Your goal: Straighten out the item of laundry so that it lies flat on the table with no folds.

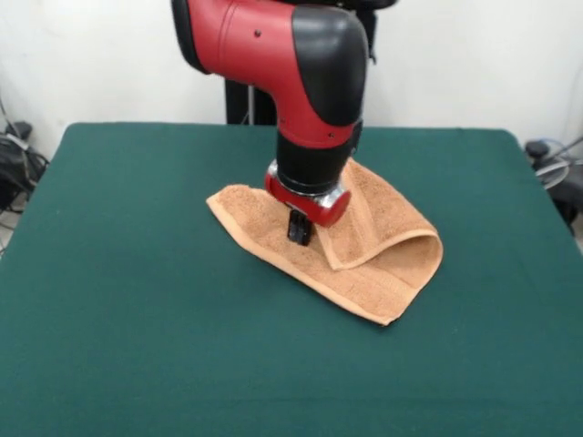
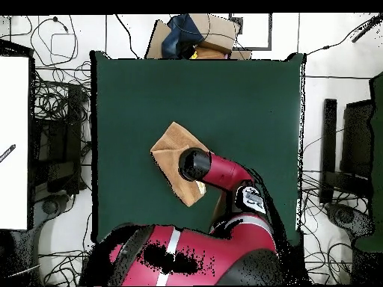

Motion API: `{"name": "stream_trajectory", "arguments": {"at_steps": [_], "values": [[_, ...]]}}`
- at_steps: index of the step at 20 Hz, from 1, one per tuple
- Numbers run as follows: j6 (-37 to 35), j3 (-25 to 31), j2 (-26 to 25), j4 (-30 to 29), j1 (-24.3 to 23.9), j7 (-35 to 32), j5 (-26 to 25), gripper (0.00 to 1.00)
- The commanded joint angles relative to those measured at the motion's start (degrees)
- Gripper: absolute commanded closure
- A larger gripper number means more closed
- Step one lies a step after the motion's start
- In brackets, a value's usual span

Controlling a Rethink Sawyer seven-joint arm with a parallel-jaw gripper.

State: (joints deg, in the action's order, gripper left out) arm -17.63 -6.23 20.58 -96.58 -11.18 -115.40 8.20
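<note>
The towel [image 1: 346, 255] lies a little right of centre in the front view, on the green worktop [image 1: 137, 319], and it is far from flat: one flap is turned back over the rest, so a doubled layer with a rounded fold sits at the right end, while a single layer runs out to a corner at the left. In the overhead view the towel [image 2: 170, 149] shows as a tan wedge near the middle of the worktop [image 2: 247, 97], partly hidden under the arm [image 2: 217, 170]. The arm comes down from the top of the front view and plants its hand [image 1: 299, 229] on the cloth close to the inner edge of the turned-back flap, which looks like the sensible spot to catch that layer and draw it open. The dark tips meet the towel, and the hand is closed, but it cannot be told whether it has caught a layer of the cloth or is merely pressing down. Judging by how things lie, the task is at an early stage: the flap has not yet been peeled back, and the fold at the right remains to be undone. Cables and boxes crowd the floor around the worktop, well away from the towel.
</note>
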Motion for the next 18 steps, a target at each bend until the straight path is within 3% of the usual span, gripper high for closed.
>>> {"name": "stream_trajectory", "arguments": {"at_steps": [1,8,18], "values": [[4.4,2.5,-7.7,4.3,2.1,-11.8,3.7,1.00],[6.3,4.5,-10.2,5.6,1.2,-12.0,4.8,1.00],[2.5,7.8,-6.1,2.0,2.0,-15.9,11.2,1.00]]}}
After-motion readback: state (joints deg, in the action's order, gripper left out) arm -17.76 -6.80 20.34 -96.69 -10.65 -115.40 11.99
